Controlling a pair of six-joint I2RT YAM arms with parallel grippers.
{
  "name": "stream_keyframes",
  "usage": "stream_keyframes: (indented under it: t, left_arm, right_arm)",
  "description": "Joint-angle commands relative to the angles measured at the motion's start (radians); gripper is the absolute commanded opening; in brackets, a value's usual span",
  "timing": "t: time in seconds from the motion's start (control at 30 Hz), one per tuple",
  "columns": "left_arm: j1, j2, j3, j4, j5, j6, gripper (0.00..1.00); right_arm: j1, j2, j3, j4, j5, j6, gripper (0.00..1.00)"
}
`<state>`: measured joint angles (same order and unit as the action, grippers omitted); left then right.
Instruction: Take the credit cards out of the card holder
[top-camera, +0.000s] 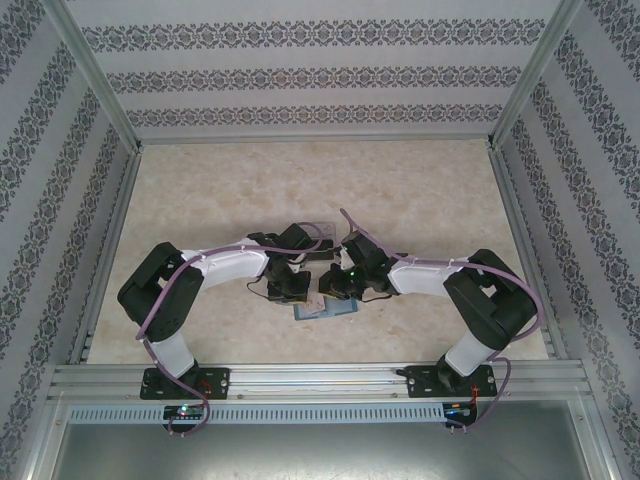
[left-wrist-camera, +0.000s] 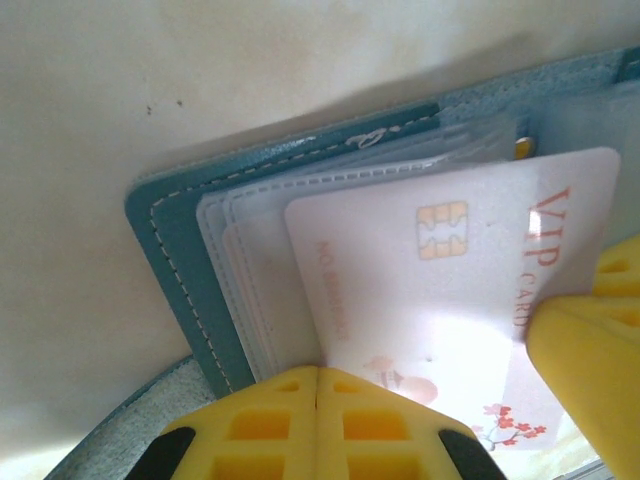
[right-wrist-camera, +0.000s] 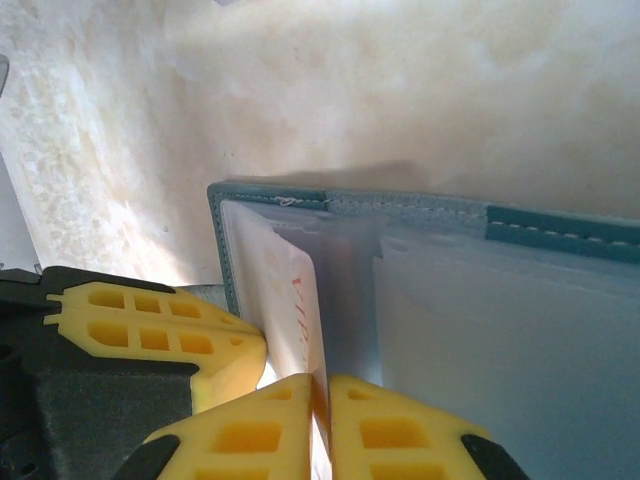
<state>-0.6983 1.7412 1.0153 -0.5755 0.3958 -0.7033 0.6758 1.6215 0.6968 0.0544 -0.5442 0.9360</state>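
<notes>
Right end effector (right-wrist-camera: 321, 395) — yellow pads clamped on one edge of a white VIP card (left-wrist-camera: 450, 270). The card has a gold chip (left-wrist-camera: 441, 230), orange lettering and pink blossoms at one corner. It overlaps the clear plastic sleeves (left-wrist-camera: 250, 260) of the card holder (left-wrist-camera: 175, 240), a teal-blue stitched wallet lying open on the bench (top-camera: 300, 180). Cannot tell whether any part of the card sits in a pocket.

Left end effector (left-wrist-camera: 317, 378) — pads pressed together with no gap, at the sleeves' edge. Cannot tell whether a sleeve is pinched between them.

The two end effectors are just beside each other over the holder, in the near half of the pale marbled bench. Patterned walls stand around it.
</notes>
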Motion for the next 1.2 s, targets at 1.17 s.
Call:
stream_keyframes:
  t: [1.17]
  left_arm:
    - [0.002, 0.009, -0.013, -0.029, -0.035, 0.019, 0.0]
  right_arm:
    - [0.093, -0.063, 0.254, -0.607, 0.416, -0.266, 0.09]
